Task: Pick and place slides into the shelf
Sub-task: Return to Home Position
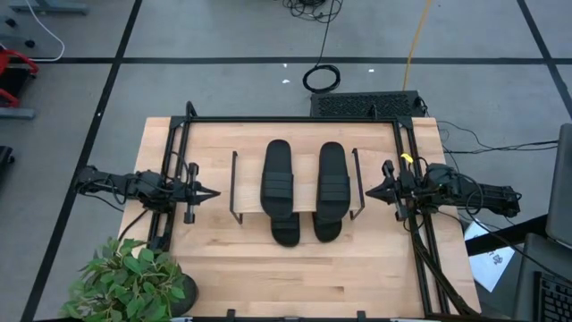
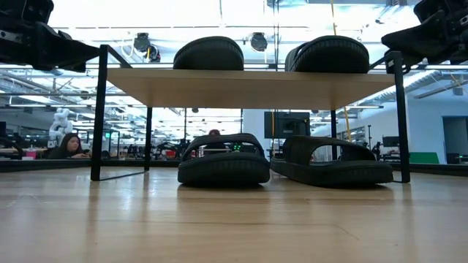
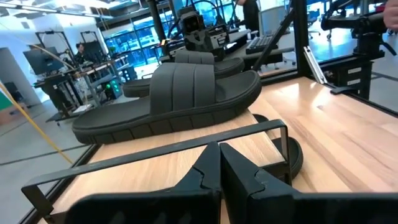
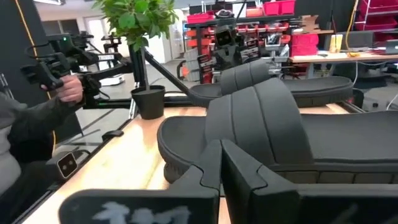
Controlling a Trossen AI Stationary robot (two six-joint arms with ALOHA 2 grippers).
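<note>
Rack: the shelf (image 1: 306,170) is standing at the centre of the table (image 1: 268,277), between the two arms, so each arm is facing one wire side.
Top tier: the upper slides (image 2: 208,52) are lying side by side on the plank, soles down, at the upper middle of the low view.
Bottom tier: the lower slides (image 2: 223,166) are resting on the table under the plank, at the lower middle of the low view. In the high view, their ends are protruding past the plank's lower edge.
Left arm: the left end effector (image 1: 213,192) is hovering at the left centre of the high view, just beside the shelf but apart from it. Its fingers are pressing together on nothing.
Right arm: the right end effector (image 1: 369,190) is hovering at the right centre, just beside the opposite wire side. Its fingers are together, carrying nothing.
Placement rationale: one pair per tier is filling both levels. The parallel lie is keeping each pair within the frame's width.
Status: placing appears complete, with all four slides stowed. The arms are likely sitting clear to avoid knocking the rack.
</note>
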